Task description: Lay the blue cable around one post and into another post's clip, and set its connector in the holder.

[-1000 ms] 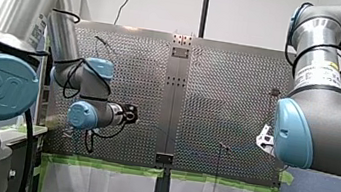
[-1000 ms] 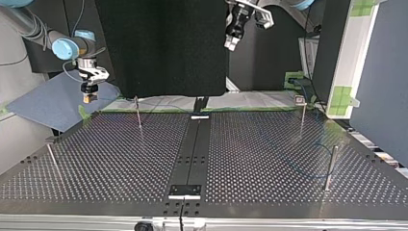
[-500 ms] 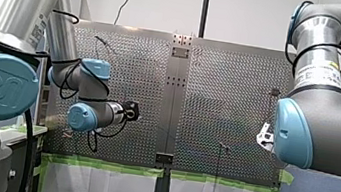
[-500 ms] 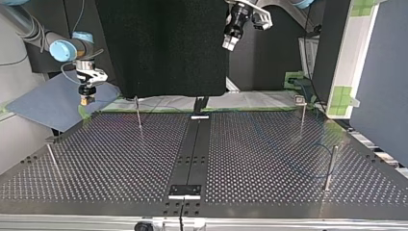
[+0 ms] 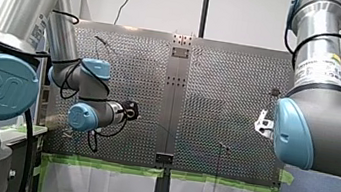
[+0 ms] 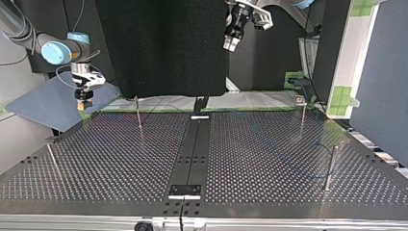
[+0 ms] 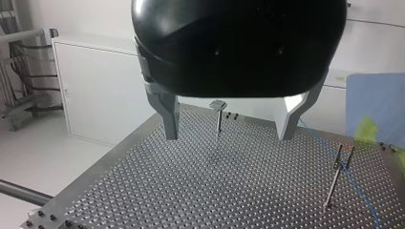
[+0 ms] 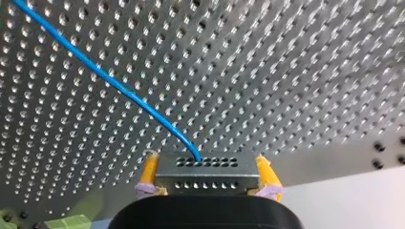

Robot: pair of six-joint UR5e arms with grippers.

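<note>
Since a second ago my right gripper (image 8: 206, 167) has slid further from the centre strip (image 6: 192, 149), toward the top view's left. You'll find it well off that strip's far end, near the corner of the perforated table (image 6: 120, 159). Its yellow pads (image 8: 149, 171) are clamped on both ends of the connector (image 8: 206, 183), a small metal block with rows of holes. From the block's face the blue cable (image 8: 114, 82) curves away over the table's holes. In the top view a faint loop of it lies to the strip's right, by a plain post (image 6: 330, 166). My left gripper (image 7: 228, 136) hangs high above the strip's far end, hardly shifted. Check its wrist view and you see the fingers (image 7: 171, 119) spread wide with nothing between them. Ahead, between them, stands a flat-headed post (image 7: 218, 119). Beside that, a second post (image 7: 334, 183) carries a clip, and the cable passes right by it; you cannot tell whether it sits in the clip.
</note>
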